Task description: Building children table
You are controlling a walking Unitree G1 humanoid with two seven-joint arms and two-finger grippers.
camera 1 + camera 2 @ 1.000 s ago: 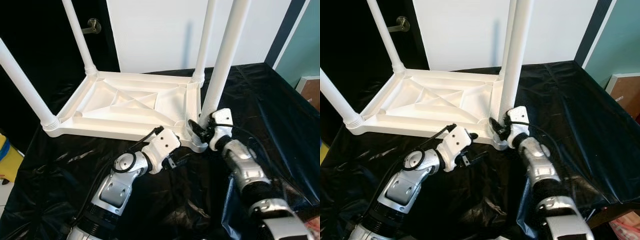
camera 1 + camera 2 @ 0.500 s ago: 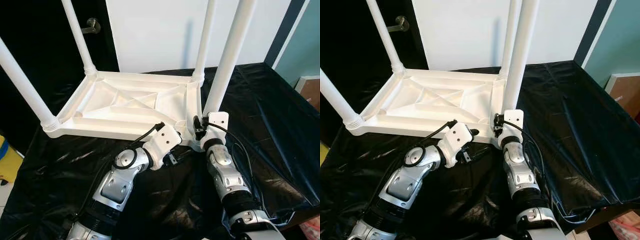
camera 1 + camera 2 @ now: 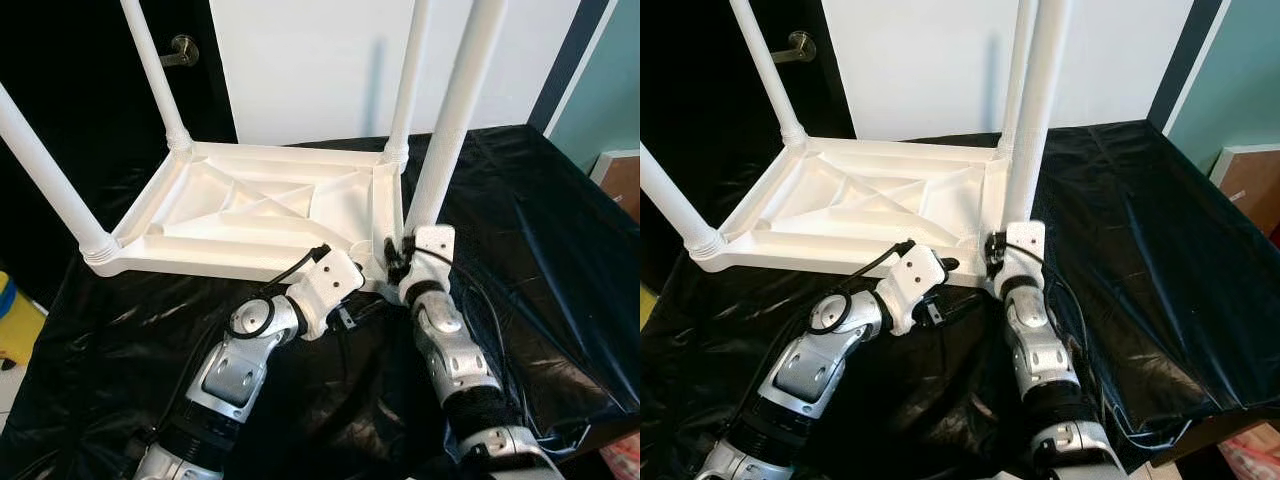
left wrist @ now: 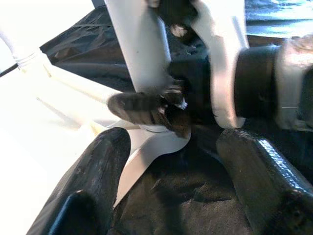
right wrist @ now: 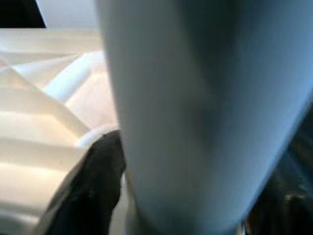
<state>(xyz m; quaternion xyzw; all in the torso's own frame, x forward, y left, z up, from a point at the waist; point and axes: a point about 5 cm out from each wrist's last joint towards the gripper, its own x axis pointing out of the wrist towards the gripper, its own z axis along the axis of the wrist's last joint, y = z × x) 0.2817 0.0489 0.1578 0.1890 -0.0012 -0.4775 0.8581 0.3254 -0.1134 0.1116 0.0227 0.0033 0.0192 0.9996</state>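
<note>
The white children's table [image 3: 250, 215] lies upside down on the black-covered tabletop [image 3: 540, 230], three legs seated. The right hand [image 3: 397, 252] pinches the base of the fourth leg [image 3: 450, 110] at the near right corner socket. Over the last second the right forearm has swung in beneath the leg, which now stands slightly more upright; seating appears nearly complete. The left hand [image 4: 166, 161], fingers spread, hovers just beside the same corner.
</note>
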